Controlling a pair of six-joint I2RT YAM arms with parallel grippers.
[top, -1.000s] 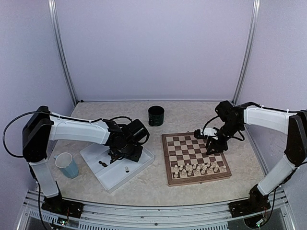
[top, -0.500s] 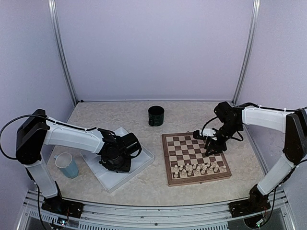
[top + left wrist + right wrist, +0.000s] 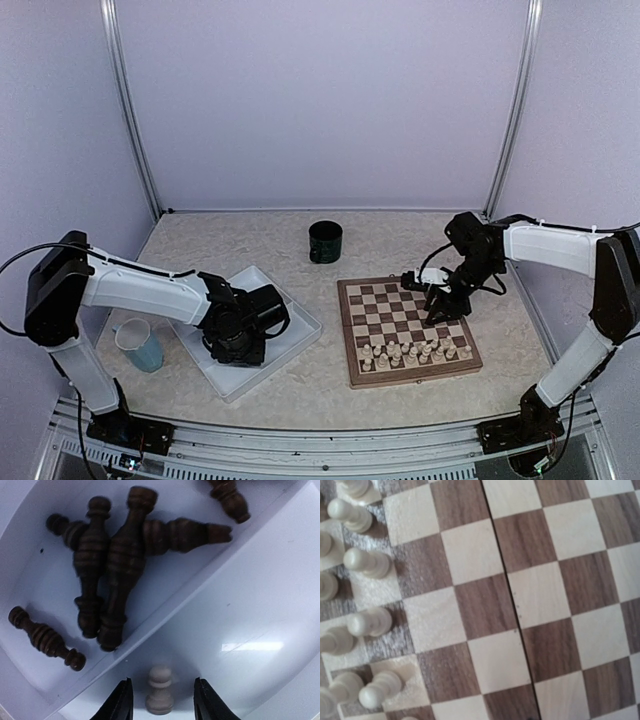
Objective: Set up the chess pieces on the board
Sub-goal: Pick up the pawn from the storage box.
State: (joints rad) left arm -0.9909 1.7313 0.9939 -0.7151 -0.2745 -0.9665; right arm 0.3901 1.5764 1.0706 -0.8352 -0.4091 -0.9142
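My left gripper [image 3: 232, 345] is down in the white divided tray [image 3: 292, 352]. In the left wrist view it [image 3: 162, 702] is open with a single cream pawn [image 3: 160, 696] lying on its side between its fingertips, not touching either. Several dark brown pieces [image 3: 107, 570] lie in a heap in the compartment beyond the divider. The board [image 3: 385, 300] lies at the right with several cream pieces [image 3: 415, 352] in its two near rows. My right gripper [image 3: 437, 308] hovers over the board's right middle. Its fingers do not show in its wrist view, which looks down on bare squares [image 3: 490, 605] and cream pieces [image 3: 367, 562].
A dark cup [image 3: 325, 241] stands behind the board toward the middle. A pale blue cup [image 3: 138, 345] stands left of the tray, close to the left arm. The tray's divider wall [image 3: 165, 615] runs diagonally just beyond the left fingertips.
My left gripper has moved toward the near left part of the tray and come down over the cream pawn. My right gripper has stayed almost still over the board.
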